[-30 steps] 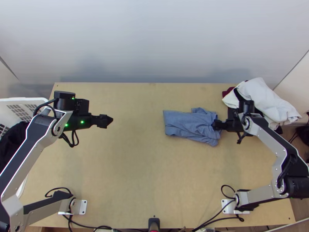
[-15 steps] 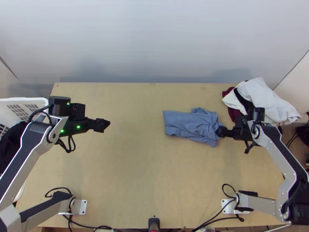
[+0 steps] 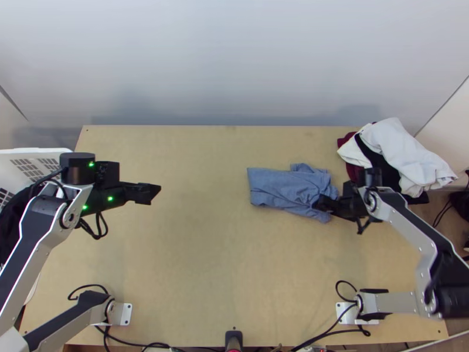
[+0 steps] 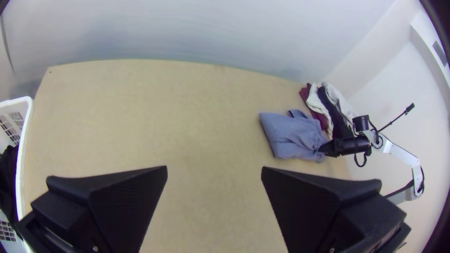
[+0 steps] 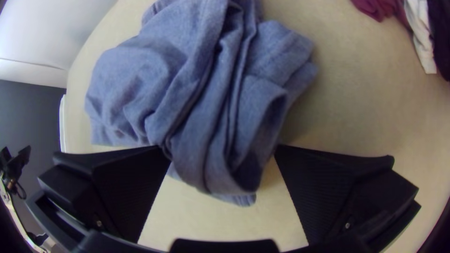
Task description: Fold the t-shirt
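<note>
The blue t-shirt [image 3: 281, 189] lies folded in a compact bundle right of the table's middle, its left end flat and its right end bunched. At that bunched end is my right gripper [image 3: 321, 203]; in the right wrist view the right gripper [image 5: 222, 161] is open, with rumpled layers of the shirt [image 5: 201, 93] between its spread fingers. My left gripper [image 3: 153, 193] is over the left part of the table, well apart from the shirt. Seen from its own wrist, the left gripper [image 4: 214, 175] stands open with nothing between its fingers.
A pile of white, black and dark red clothes [image 3: 398, 154] lies at the table's back right corner, behind the right gripper. A white basket [image 3: 36, 154] with dark cloth stands at the left edge. Bare wood [image 3: 205, 246] stretches between the arms.
The right gripper first drew back to the right, then came in again over the shirt's bunched end. My left gripper has moved a little left and toward the near edge. The shirt's right end shifted slightly.
</note>
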Motion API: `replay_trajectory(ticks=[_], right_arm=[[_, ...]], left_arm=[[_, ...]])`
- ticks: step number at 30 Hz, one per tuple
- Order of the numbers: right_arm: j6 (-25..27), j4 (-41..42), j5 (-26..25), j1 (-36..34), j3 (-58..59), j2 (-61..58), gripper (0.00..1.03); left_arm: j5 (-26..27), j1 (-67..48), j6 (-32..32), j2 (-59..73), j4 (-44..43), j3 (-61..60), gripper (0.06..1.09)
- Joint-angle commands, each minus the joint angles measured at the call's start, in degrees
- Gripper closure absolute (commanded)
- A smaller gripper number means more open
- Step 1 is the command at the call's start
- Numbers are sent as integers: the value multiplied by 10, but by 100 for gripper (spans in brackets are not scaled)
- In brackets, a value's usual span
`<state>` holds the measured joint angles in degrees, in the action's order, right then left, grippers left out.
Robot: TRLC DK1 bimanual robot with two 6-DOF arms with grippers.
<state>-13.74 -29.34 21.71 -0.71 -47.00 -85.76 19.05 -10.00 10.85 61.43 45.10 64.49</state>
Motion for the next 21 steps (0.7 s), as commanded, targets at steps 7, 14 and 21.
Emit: replay_trajectory(ticks=[7, 14, 21], right_arm=[[-79, 49, -4, 49, -125, -133, 23], [-72, 44, -21, 69, -199, -42, 100], [-68, 32, -29, 12, -348, 64, 100]], left_arm=[[-1, 45, -25, -28, 8, -9, 11], [0, 46, -23, -28, 6, -6, 11], [0, 58, -24, -38, 7, -32, 11]])
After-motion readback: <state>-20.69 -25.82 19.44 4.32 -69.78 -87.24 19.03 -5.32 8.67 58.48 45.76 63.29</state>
